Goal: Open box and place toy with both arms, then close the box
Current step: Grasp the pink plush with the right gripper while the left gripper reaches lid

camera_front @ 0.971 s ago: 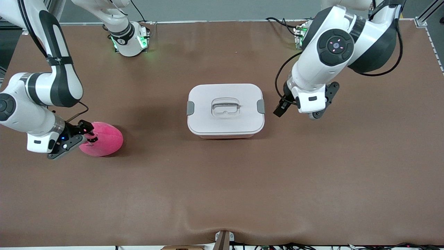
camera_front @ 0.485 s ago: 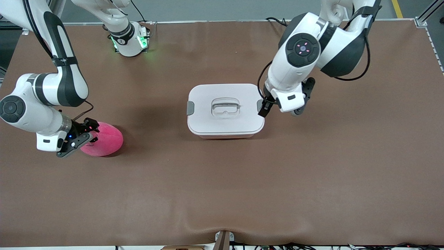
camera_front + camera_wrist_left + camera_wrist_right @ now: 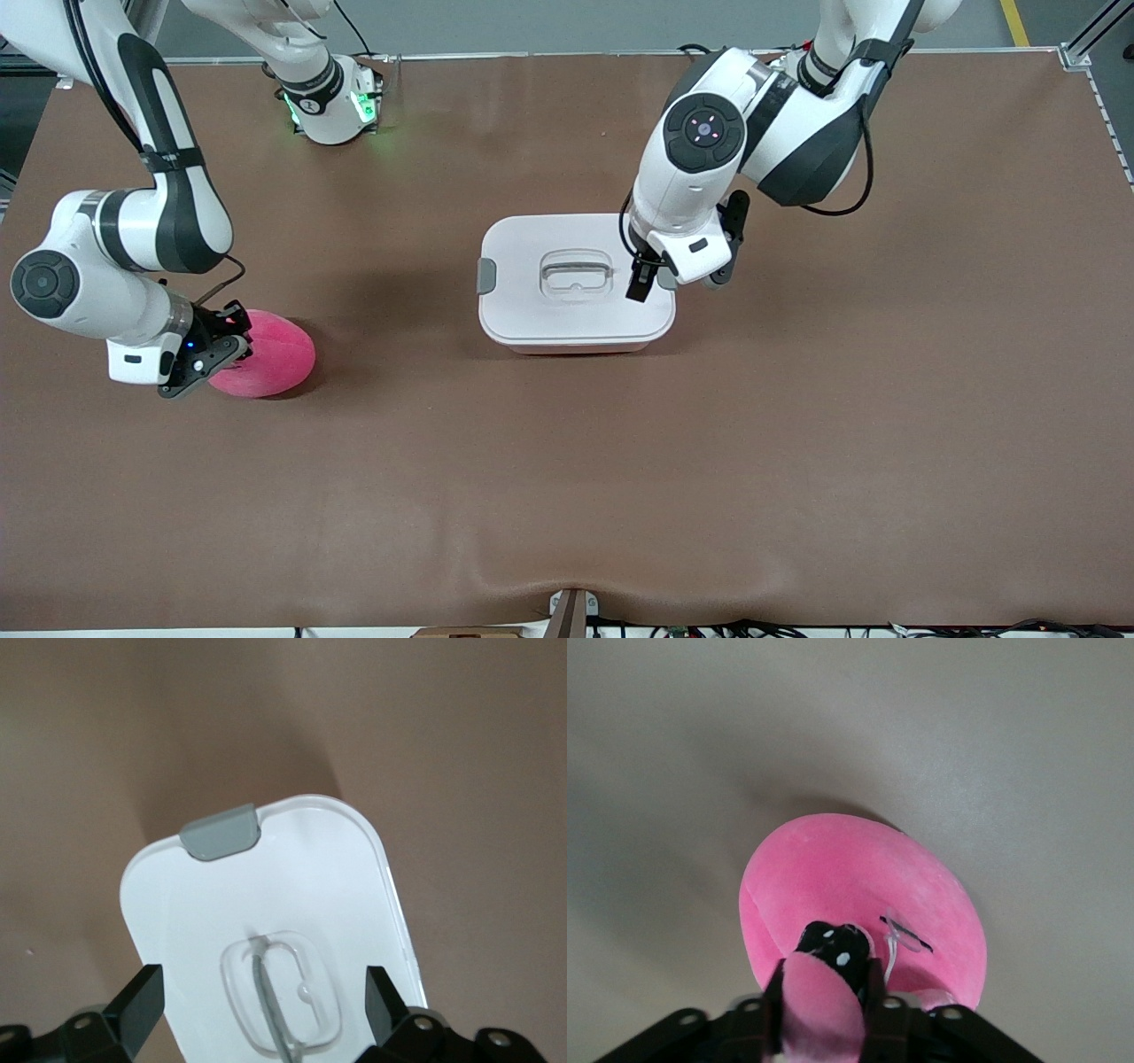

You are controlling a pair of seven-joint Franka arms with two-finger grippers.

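Your right gripper [image 3: 824, 992] has its jaws pinching the toy [image 3: 266, 354], which rests on the tabletop [image 3: 567, 496]. The box [image 3: 576, 279] sits shut mid-table; your left gripper [image 3: 266, 1014] hovers over its lid, jaws spread. Opening, placing and closing remain.

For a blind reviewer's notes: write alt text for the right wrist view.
The right gripper is closed on a fold of the round pink plush toy, pinching it next to a black fabric band with white dots. A small clear plastic tag loop lies on the plush, which rests on the plain brown table.
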